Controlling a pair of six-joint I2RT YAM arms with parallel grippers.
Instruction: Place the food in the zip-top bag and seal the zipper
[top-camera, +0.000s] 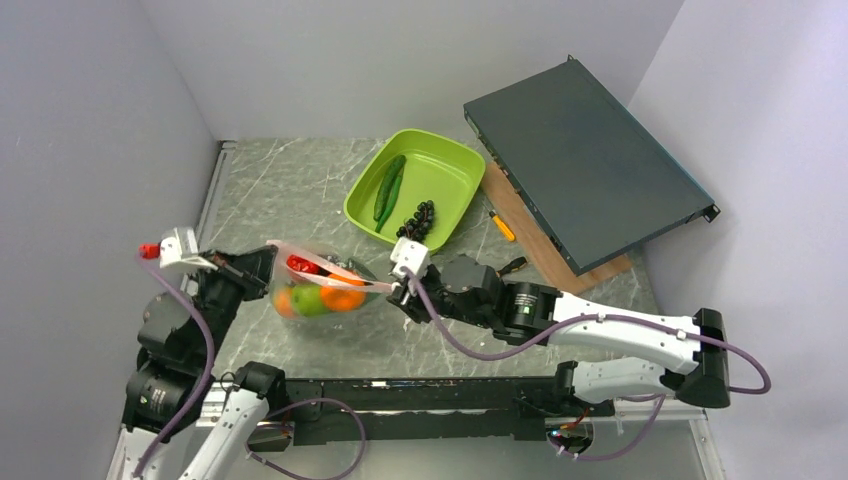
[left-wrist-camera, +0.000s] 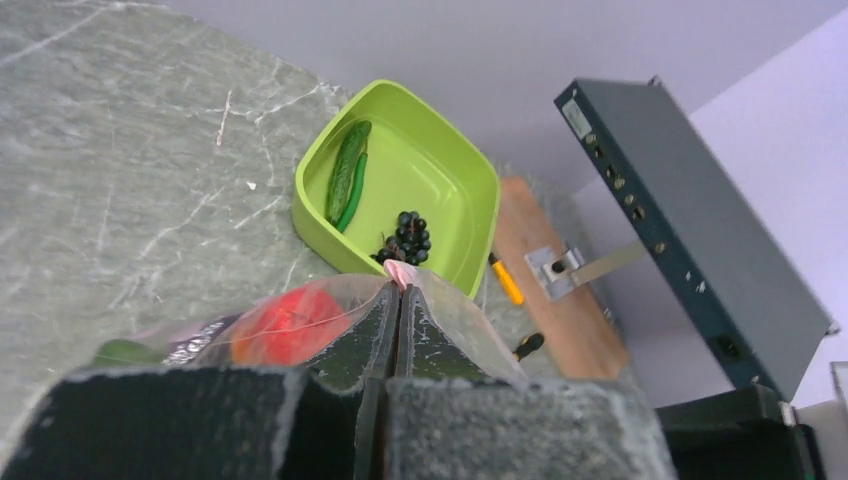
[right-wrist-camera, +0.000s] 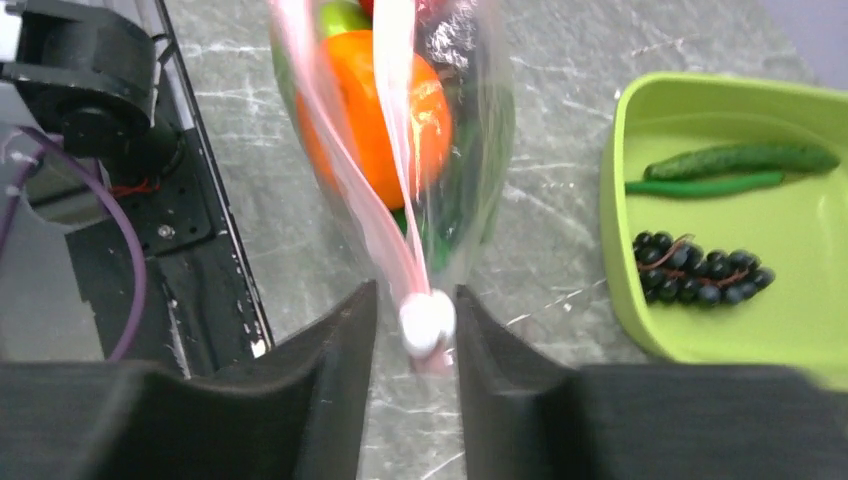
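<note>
I am gripping the zip-top bag (top-camera: 318, 290) with my left gripper (top-camera: 262, 268) pinching one end of the pink zipper (top-camera: 322, 263) and my right gripper opening at the other end, midway between the counter's left edge and its middle. An orange (top-camera: 343, 297), a green apple (top-camera: 311, 301) and a red pepper (top-camera: 300, 265) are sitting inside it. Towards the far edge, the lime tray (top-camera: 445, 170) is holding a cucumber (top-camera: 389, 183) and dark grapes (top-camera: 417, 219). A dark flat case (top-camera: 585, 160) is lying over a wooden board (top-camera: 540, 240) at the far right corner.
</note>
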